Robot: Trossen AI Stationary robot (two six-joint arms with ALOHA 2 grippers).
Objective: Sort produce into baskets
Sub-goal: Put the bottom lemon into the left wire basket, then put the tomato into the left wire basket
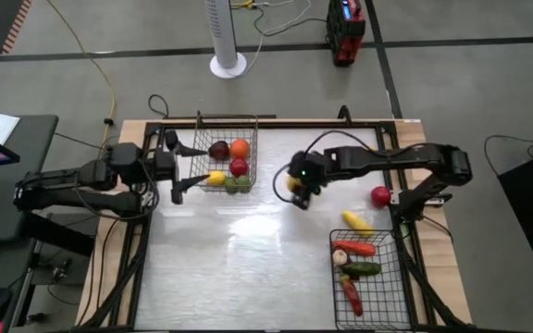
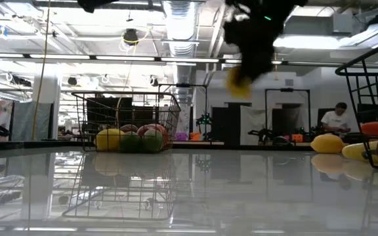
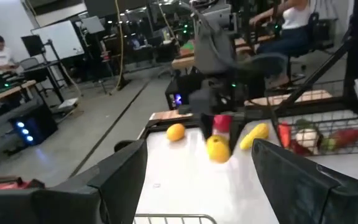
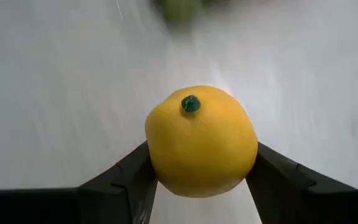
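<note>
So, what we see, item by item:
Lemon: round, smooth yellow toy fruit [image 4: 201, 142] w/ small green stem dot, pinched between the dark fingers of the right gripper [image 1: 298, 190]; held above the tabletop, mid-table.
Right gripper: clamped on the lemon from both sides; arm reaches in from the table's right edge.
Silvery basket: wire mesh, rectangular [image 1: 248, 141], far-left part of table; we count round pcs inside – maroon, orange, red, yellow, green.
Black basket: darker mesh [image 1: 391, 287], near-right corner; holds long red & green pcs plus a pale round one.
Loose produce: red ball [image 1: 379, 195] and long yellow pc [image 1: 356, 221] on the table, betw. right arm & black basket.
Left gripper: [image 1: 185, 168] fingers spread, just beside the silvery basket.
Table: glossy white top [image 1: 229, 268].
</note>
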